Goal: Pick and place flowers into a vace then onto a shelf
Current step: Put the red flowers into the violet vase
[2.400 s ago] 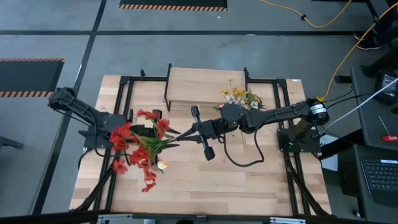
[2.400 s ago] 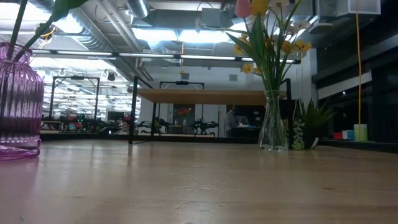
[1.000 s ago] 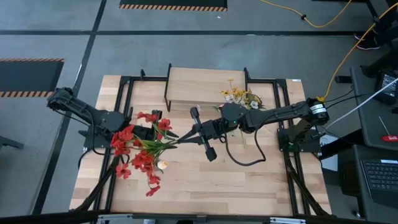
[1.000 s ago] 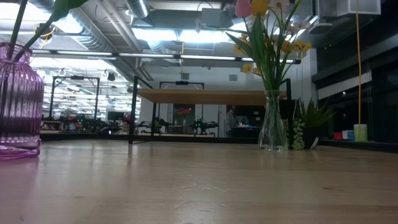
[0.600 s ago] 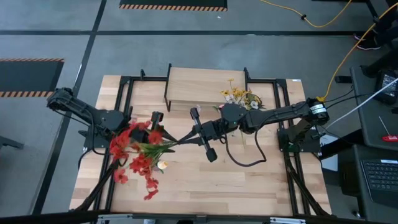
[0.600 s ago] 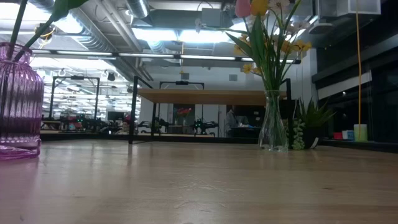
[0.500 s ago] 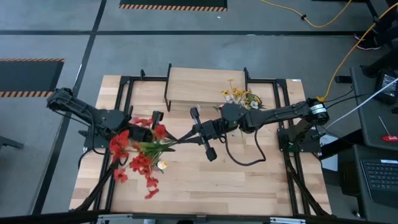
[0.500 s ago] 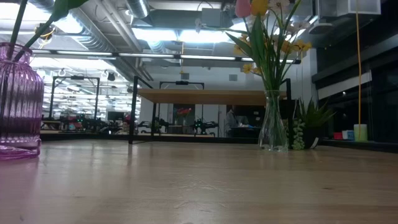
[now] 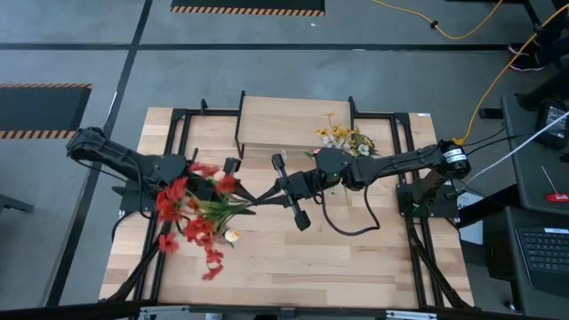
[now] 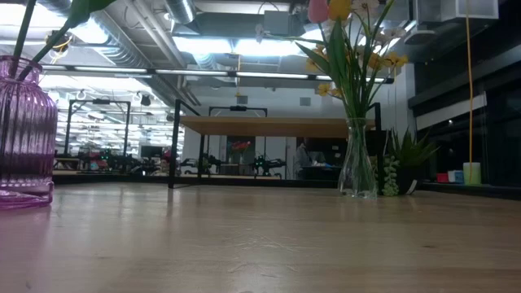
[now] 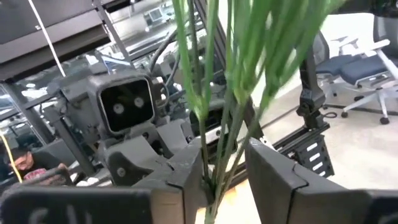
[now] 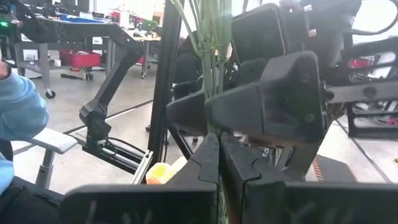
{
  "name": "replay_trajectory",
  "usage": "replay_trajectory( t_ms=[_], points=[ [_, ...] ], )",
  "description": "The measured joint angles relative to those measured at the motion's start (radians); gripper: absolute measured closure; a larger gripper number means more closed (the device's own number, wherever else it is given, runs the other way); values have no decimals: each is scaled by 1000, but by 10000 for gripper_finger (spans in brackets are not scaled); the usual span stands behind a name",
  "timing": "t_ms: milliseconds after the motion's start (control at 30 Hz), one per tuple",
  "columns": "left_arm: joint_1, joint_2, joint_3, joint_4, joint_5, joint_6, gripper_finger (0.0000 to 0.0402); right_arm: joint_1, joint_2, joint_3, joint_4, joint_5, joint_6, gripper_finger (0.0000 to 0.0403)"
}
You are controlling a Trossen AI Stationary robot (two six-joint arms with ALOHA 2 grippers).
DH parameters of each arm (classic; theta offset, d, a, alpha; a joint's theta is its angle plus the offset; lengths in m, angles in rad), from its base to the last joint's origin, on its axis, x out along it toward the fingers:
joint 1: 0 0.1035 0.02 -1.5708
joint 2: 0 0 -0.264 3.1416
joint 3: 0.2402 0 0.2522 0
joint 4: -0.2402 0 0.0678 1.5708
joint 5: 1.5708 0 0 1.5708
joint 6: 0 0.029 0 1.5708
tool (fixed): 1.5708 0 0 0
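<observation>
A bunch of red flowers on long green stalks hangs in the air between my two arms, left of the table's middle. My right gripper is shut on the stalks' lower ends. My left gripper is open, with the stalks running through the gap between its fingers; I cannot tell whether they touch. The shelf stands at the far edge. A clear vase with yellow and pink flowers stands beside the shelf. A purple vase shows in the low view. My right gripper pinches the bundle of green stalks between its two fingers, near the stalks' bare ends. It comes level from the table's right, with the stalks running on away from it toward the left arm. The bunch is lifted clear, heads spreading left and toward the near edge.
Black frame rails run along the table's left and right sides. A green stalk rises from the purple vase. Bare wood lies in the near right part of the table. A person's blue sleeve shows beyond the table.
My left gripper has edged a little toward the near edge. The red flower heads have swayed and shifted slightly. My right gripper has kept its hold and place.
</observation>
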Motion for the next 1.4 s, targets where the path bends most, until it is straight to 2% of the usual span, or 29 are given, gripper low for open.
replay_trajectory(
  t_ms=[467, 600, 667, 800, 1100, 1200, 1267, 1400],
  points=[
    [-1, -13, 0, -3, 39, -1, 357, 1, 0, 0, -6, 0, 3, 403],
    [-1, -13, 0, -4, 16, -2, 390, 1, 0, 0, -12, 0, 4, 402],
    [-2, -13, 0, -6, 1, -4, 394, 1, 0, 0, -18, 0, 5, 399],
    [-2, -20, 0, -15, -5, -4, 396, 4, 0, 0, -21, 4, -16, 376],
    [-14, -96, 0, -86, -8, -70, 397, 27, -19, 1, -25, 8, -76, 287],
    [-43, -132, 0, -133, -42, -89, 397, 24, -35, 1, -51, 20, -72, 276],
    [-74, -157, 0, -181, -100, -96, 397, 24, -48, 1, -101, 73, -57, 279],
    [-160, -207, 0, -262, -256, -134, 398, 28, -57, 2, -185, 216, -47, 317]
  ],
)
